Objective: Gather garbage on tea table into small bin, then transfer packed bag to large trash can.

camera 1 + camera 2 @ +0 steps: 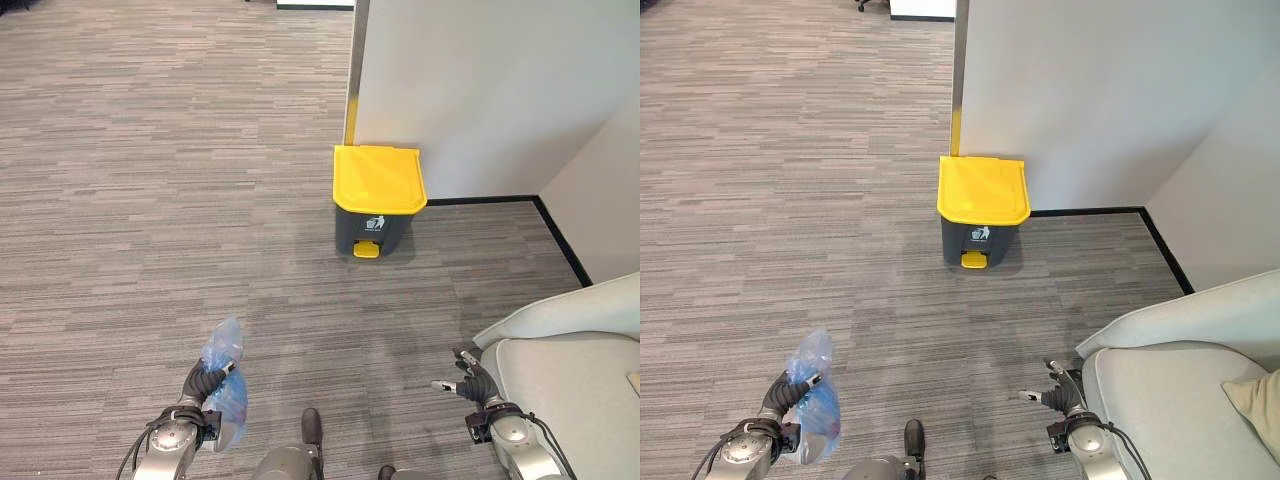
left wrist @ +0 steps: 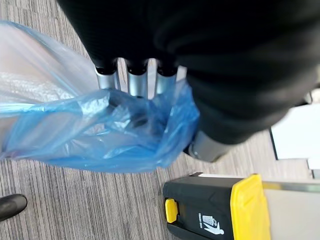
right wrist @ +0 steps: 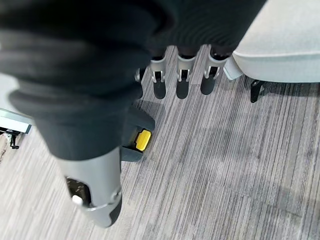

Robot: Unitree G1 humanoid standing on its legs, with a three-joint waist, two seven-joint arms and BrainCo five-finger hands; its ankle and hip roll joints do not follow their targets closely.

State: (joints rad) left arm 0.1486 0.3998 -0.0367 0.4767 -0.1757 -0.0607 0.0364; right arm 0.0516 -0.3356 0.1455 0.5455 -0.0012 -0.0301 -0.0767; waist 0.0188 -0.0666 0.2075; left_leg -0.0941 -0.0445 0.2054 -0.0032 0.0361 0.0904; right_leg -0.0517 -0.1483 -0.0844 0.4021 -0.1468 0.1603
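Left wrist view: left hand [image 2: 135, 82] curls fingers round gathered neck of soft, light blue garbage bag [image 2: 100, 130], pedal trash can [image 1: 379, 198] well ahead, lid shut; right hand [image 1: 470, 384] relaxed, empty.

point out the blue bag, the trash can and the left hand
blue bag [image 1: 222, 352], left eye view, upper crumpled part
trash can [image 1: 378, 178], left eye view, yellow lid
left hand [image 1: 198, 381], left eye view, dark cover

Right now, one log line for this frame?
left hand: shut on blue bag | right hand: open, empty | trash can: lid closed, ahead
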